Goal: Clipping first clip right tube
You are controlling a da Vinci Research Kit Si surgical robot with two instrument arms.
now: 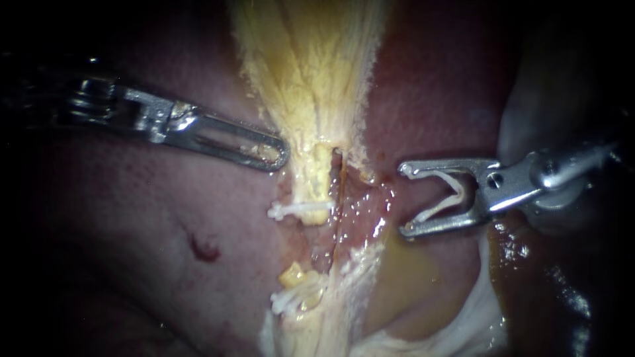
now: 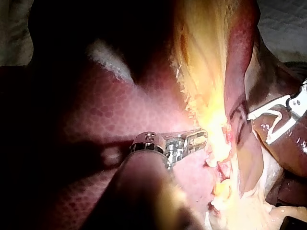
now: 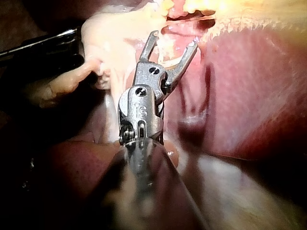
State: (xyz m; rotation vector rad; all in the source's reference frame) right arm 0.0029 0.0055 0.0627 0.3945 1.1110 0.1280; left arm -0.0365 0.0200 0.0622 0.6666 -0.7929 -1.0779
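Endoscope first: the left instrument (image 1: 276, 153) is reaching in to the yellow tissue (image 1: 311, 79). Its jaws are lying together and, as far as I can judge, pinching that tissue's edge, probably to tension it so the tubes stand clear. The right tube (image 1: 338, 195) is showing as a thin dark strand running down the right side of the yellow tissue's lower end. The right instrument (image 1: 405, 198) is hovering well off that same side. Its jaws are spread wide, both cradling a white clip (image 1: 446, 197), and its mouth is facing the tube with no tube inside it yet.

Left wrist: the left instrument (image 2: 200, 138) is lying with its tip against the yellow tissue (image 2: 206, 72). The right instrument (image 2: 259, 128) is standing apart on the tissue's far side, clip (image 2: 276, 122) loaded.

Right wrist: the right instrument (image 3: 174, 39) is pointing its spread jaws toward the yellow tissue (image 3: 249, 12), with wet pink tissue just ahead. I am not making out the tube here.
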